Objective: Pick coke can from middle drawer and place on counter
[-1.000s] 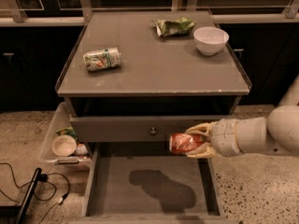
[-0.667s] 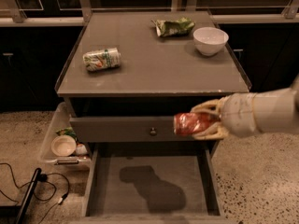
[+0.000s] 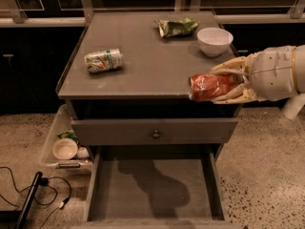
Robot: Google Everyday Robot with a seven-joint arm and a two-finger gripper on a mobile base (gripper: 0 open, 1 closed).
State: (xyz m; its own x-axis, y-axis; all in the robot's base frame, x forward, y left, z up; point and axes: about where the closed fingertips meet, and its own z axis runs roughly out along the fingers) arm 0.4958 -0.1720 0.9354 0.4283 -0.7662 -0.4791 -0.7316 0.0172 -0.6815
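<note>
My gripper [image 3: 228, 85] comes in from the right and is shut on the red coke can [image 3: 209, 87]. It holds the can sideways in the air, higher than the counter's [image 3: 147, 66] front right edge and above the closed knob drawer front [image 3: 155, 131]. The middle drawer [image 3: 155, 190] stands pulled open at the bottom, its bare floor showing only the arm's shadow.
On the counter lie a white-and-green soda can [image 3: 103, 60] at the left, a green chip bag [image 3: 177, 27] at the back and a white bowl [image 3: 215, 41] at the back right. A plastic bin [image 3: 62, 144] with a cup stands left of the cabinet. Cables [image 3: 28, 194] lie on the floor.
My gripper has lifted the coke can from in front of the knob drawer up above the level of the counter's front right edge.
</note>
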